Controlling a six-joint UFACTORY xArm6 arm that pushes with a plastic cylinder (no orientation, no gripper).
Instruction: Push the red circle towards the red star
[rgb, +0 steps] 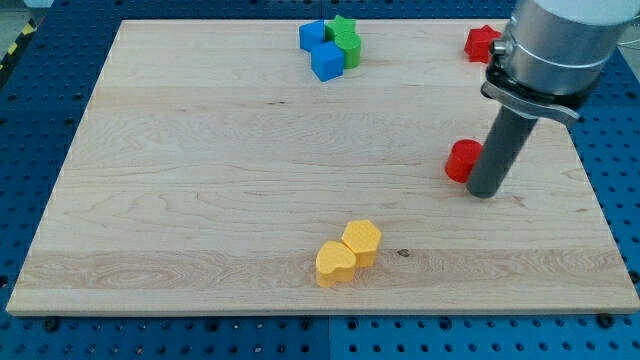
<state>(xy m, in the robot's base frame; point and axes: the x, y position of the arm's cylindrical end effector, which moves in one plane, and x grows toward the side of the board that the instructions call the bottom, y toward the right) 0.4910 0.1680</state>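
Observation:
The red circle (462, 160) lies on the wooden board (250, 180), right of centre. My tip (484, 191) rests just to its right and slightly below, touching it or nearly so. The rod hides the circle's right edge. The red star (481, 42) sits near the board's top right corner, partly hidden behind the arm's grey body. It lies well above the circle.
Two blue blocks (320, 50) and two green blocks (346, 41), one a star, are clustered at the top centre. Two yellow blocks (349, 251) touch each other near the bottom centre. The board's right edge is well to the right of my tip.

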